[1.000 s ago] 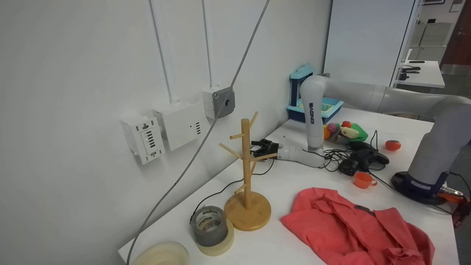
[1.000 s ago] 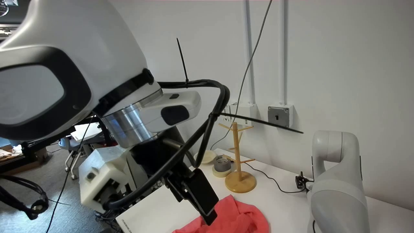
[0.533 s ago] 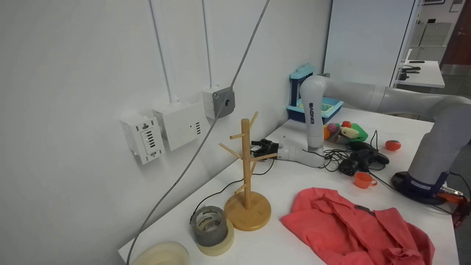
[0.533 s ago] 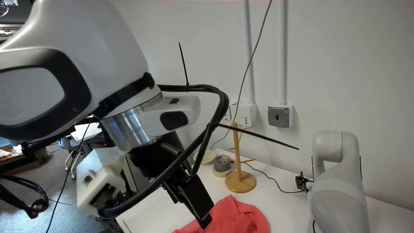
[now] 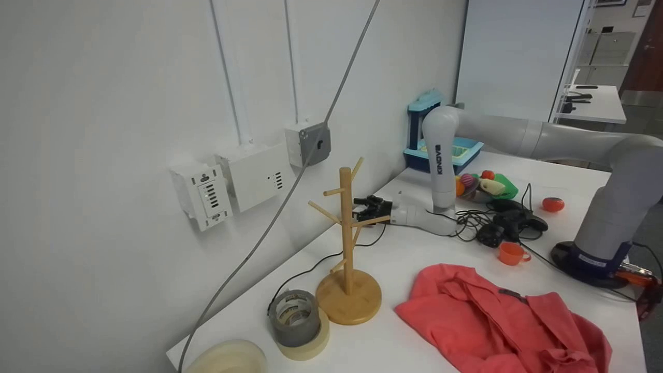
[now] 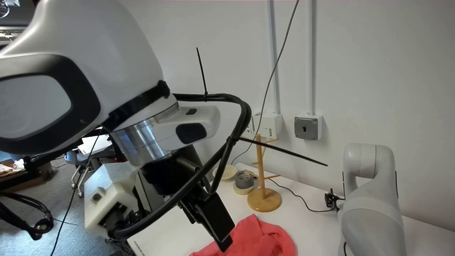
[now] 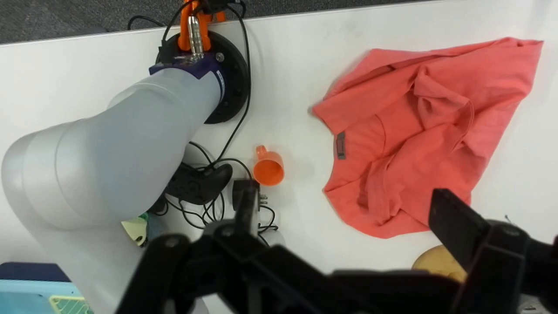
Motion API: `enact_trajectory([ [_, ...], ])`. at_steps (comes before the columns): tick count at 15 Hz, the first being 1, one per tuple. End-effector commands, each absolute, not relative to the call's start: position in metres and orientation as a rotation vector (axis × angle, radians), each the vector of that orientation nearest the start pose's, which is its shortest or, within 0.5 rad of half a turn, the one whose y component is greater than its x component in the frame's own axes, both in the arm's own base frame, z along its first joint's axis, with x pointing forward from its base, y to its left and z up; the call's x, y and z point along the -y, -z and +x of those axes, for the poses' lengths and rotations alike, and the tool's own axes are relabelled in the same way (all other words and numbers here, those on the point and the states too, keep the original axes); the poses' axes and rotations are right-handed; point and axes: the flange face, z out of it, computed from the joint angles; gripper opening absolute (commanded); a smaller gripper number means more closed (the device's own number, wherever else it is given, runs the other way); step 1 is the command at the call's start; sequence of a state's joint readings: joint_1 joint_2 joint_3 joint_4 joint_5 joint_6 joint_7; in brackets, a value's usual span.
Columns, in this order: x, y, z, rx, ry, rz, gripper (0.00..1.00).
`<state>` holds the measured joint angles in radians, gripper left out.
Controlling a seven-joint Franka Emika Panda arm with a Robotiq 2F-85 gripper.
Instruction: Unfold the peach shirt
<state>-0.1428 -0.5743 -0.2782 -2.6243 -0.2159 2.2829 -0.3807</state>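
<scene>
White tbl [image 7: 296, 65] by wall [image 5: 129, 129], grey carpet [image 7: 87, 19] below; peach shirt [image 7: 436, 135] rumpled atop; jaws wide apart, empty.

crumpled peach cloth shirt [image 7: 429, 144]: soft-looking, matt, creased; its small rectangular grey label [image 7: 341, 145] also matt. black two-fingered gripper [image 7: 346, 198]: matt, hard-looking. wide silver metal wrist collar [image 6: 141, 140]: polished, bright streaks. pale grey jointed arm [image 7: 135, 148]: smooth hard shell, satin. brown wooden mug tree with round base [image 5: 348, 254]: smooth, slight sheen. small orange plastic-looking cup [image 7: 268, 168]: smooth. white flat table [image 7: 296, 52]: smooth, faint sheen. dark grey carpeted floor [image 7: 78, 17]: rough, matt, flecked.
</scene>
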Motion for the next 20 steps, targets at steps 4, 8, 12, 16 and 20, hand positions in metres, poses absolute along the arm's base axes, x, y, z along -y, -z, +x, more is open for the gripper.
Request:
enact_trajectory([
  [4,0.093,-0.5,0.441,0.165,0.415,-3.168,1.0],
  [8,0.056,-0.513,0.455,0.206,0.473,-3.175,1.0],
  [12,0.033,-0.517,0.488,0.204,0.451,-3.183,1.0],
  [16,0.033,-0.5,0.489,0.185,0.403,-3.196,1.0],
  [20,0.023,-0.447,0.483,0.208,0.306,-3.214,1.0],
])
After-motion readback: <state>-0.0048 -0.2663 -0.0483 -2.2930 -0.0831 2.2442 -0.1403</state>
